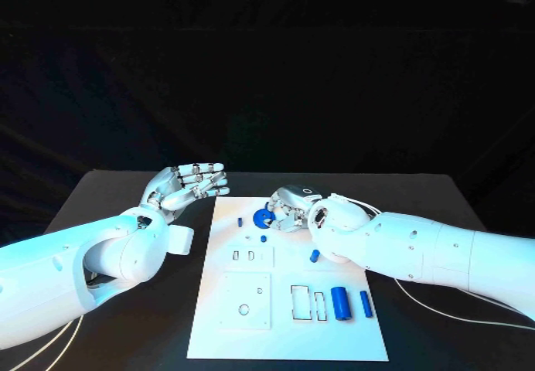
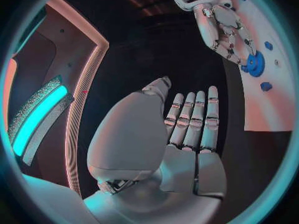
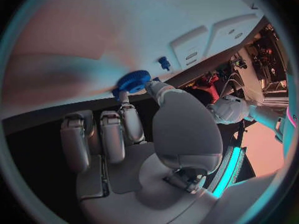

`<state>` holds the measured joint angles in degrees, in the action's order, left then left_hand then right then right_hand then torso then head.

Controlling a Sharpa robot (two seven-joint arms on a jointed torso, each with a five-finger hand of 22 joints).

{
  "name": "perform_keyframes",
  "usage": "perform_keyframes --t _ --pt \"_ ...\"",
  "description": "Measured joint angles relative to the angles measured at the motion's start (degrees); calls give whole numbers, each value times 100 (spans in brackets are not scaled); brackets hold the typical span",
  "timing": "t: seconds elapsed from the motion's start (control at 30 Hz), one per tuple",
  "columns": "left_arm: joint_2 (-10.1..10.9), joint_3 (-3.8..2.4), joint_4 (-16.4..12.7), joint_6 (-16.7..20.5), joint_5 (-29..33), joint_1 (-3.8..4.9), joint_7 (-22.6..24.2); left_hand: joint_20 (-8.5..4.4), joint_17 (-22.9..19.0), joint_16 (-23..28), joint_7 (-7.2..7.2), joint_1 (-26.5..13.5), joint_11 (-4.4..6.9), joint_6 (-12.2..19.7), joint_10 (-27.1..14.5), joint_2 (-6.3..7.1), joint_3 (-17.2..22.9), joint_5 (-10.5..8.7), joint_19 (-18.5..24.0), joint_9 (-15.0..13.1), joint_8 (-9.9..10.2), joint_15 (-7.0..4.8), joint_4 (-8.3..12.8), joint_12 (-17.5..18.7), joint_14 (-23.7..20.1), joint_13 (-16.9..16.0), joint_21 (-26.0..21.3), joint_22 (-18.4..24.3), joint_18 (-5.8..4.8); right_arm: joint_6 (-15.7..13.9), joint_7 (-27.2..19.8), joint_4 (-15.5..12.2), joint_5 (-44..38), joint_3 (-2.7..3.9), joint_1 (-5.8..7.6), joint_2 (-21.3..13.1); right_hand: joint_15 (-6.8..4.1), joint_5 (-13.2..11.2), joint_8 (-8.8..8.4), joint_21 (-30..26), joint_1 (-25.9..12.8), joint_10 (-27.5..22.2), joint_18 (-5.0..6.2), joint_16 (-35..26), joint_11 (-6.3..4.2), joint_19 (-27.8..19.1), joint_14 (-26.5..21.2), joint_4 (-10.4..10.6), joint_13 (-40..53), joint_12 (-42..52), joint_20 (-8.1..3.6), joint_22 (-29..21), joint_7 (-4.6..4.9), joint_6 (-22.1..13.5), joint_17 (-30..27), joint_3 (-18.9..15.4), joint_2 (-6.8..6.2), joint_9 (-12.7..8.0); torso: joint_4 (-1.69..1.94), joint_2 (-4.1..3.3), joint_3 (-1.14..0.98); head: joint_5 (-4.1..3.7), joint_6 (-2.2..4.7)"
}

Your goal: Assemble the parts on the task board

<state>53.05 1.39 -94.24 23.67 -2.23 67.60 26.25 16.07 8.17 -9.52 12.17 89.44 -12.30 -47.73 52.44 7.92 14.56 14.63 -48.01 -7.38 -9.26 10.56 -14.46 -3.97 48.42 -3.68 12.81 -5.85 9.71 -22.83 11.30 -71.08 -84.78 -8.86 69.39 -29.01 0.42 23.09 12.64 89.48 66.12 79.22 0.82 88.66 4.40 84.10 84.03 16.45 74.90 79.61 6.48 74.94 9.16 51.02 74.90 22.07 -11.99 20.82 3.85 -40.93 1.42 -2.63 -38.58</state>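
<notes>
The right hand (image 1: 292, 209) pinches the blue gear (image 1: 263, 218) at the upper middle of the task board (image 1: 287, 340), seating it, I think. The left hand (image 1: 187, 185), released and spread, hovers upper left. Next it needs pressing down straight.

Head view: hard light from above — board (image 1: 287, 309) and arms bright, near blown out; table (image 1: 123, 193) dim, background black. Soft shadow beside left arm on table. Bluish tint on arm edges. Wrist views: strong fisheye bend, dark ring round circle, cyan fringe at rim. Right wrist view: board (image 3: 112, 30) washed pinkish, soft, out of focus; gear (image 3: 132, 81) fairly sharp. Left wrist view: hand (image 2: 181, 134) evenly lit, crisp — glowing cyan strip at side.
</notes>
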Motion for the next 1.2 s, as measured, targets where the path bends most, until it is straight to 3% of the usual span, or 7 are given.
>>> perform_keyframes --t 0.27,0.43,0.6,0.67,0.7,0.87,1.2 --pt "25 -1 11 0 0 0 -2 0 0 0 0 -7 0 0 0 7 0 0 0 0 0 0 0 0 0 0 0 0 0 -76 7 -379 20 -13 5 -455 0 55 2 23 0 21 0 0 -21 0 0 -57 2 21 0 -1 -16 18 0 57 0 0 -9 3 -3 21 4" --pt "38 -1 32 0 0 0 -2 0 0 23 0 -7 -21 0 -21 7 0 0 0 0 22 20 0 0 -20 0 0 0 0 -304 -12 -773 143 2 139 -946 0 45 2 23 110 21 0 0 -20 0 0 -157 5 21 0 -1 -16 18 2 108 -109 -17 -36 16 -11 34 27" --pt "43 -1 59 0 0 0 -2 0 0 23 0 -7 -21 0 -21 7 0 0 0 -1 22 20 0 0 -20 0 0 -1 0 -443 -212 -1099 491 12 293 -1471 0 -346 -24 -40 322 21 0 0 -20 0 0 -358 5 21 0 -1 -16 18 5 103 -244 -42 -77 37 -29 49 43" --pt "48 -1 66 -1 0 0 -2 0 0 23 0 -7 -21 0 -21 6 0 0 0 -1 22 20 0 0 -20 0 0 -1 0 -442 -379 -1202 679 14 336 -1697 0 -502 -24 -92 420 7 1 0 -7 0 0 -429 4 -4 0 -1 -16 18 4 -139 -333 -59 -99 47 -40 54 46" --pt "50 -1 70 -1 0 0 -2 0 0 23 0 -7 -21 0 -21 7 0 0 0 0 22 20 0 0 -20 0 0 1 0 -434 -455 -1236 755 14 349 -1783 0 -575 -27 -106 514 -12 0 0 12 0 0 -459 4 -10 0 -1 -9 11 4 -257 -317 -65 -109 52 -43 56 47" --pt "56 0 93 -2 -1 -1 -1 0 0 23 0 -6 -20 0 -21 6 0 0 0 5 22 20 0 0 -20 0 0 5 0 -306 -835 -1316 1102 10 379 -2185 0 -767 -53 -135 973 -73 1 0 31 0 0 -565 4 -63 0 -2 21 -19 4 -800 -226 -100 -164 71 -76 81 44" --pt "36 2 121 -12 -1 -3 0 0 0 23 0 -6 -20 0 -21 6 0 0 0 4 22 20 0 0 -20 0 0 4 0 -28 -1232 -1088 1447 -4 244 -2567 0 -767 -97 -173 1300 -155 0 0 32 0 0 -636 3 -146 0 -2 18 -60 3 -1015 -182 -132 -227 97 -126 59 19"
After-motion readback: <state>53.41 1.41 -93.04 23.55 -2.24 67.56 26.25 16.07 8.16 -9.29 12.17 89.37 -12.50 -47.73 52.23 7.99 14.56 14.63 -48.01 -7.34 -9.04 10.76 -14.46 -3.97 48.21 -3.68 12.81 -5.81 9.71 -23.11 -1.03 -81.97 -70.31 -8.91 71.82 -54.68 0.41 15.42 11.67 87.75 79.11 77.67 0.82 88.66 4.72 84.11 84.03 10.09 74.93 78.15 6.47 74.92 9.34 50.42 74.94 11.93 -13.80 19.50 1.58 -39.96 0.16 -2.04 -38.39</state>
